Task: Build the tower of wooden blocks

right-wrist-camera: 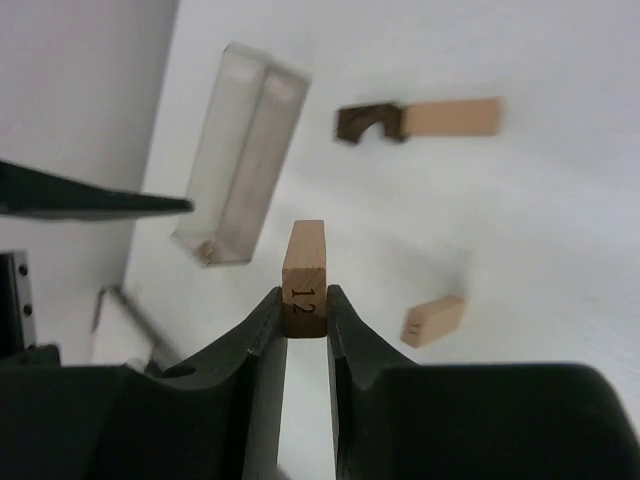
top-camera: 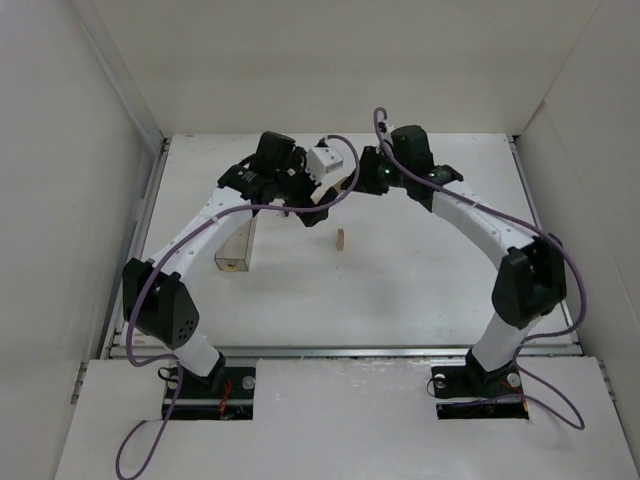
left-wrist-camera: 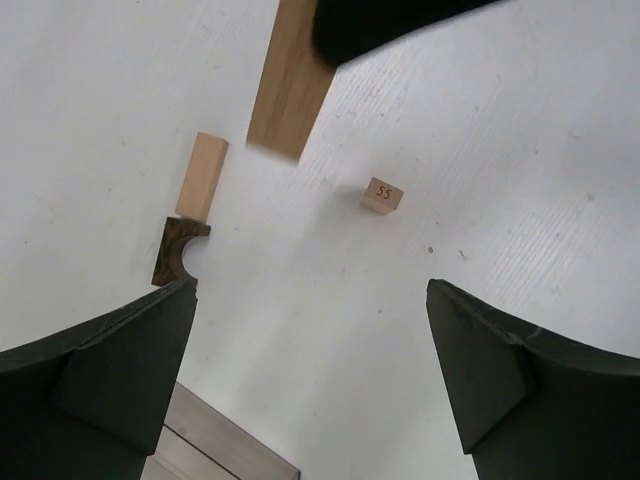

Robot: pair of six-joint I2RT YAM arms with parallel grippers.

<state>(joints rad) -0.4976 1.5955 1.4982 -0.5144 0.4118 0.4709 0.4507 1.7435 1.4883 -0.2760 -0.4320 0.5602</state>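
The right gripper (right-wrist-camera: 304, 305) is pressed together on the lower end of a light wooden block marked 12 (right-wrist-camera: 305, 255), which it holds above the white table (right-wrist-camera: 520, 230). The left gripper (left-wrist-camera: 310, 320) is spread wide and holds nothing. The other tower pieces lie unstacked on the table. A flat tan block (left-wrist-camera: 203, 176) has a dark arch-shaped piece (left-wrist-camera: 175, 250) touching its end, and a small block marked 55 (left-wrist-camera: 383, 195) sits apart from both. A clear plastic box (right-wrist-camera: 240, 170) lies off to the side, by the left arm.
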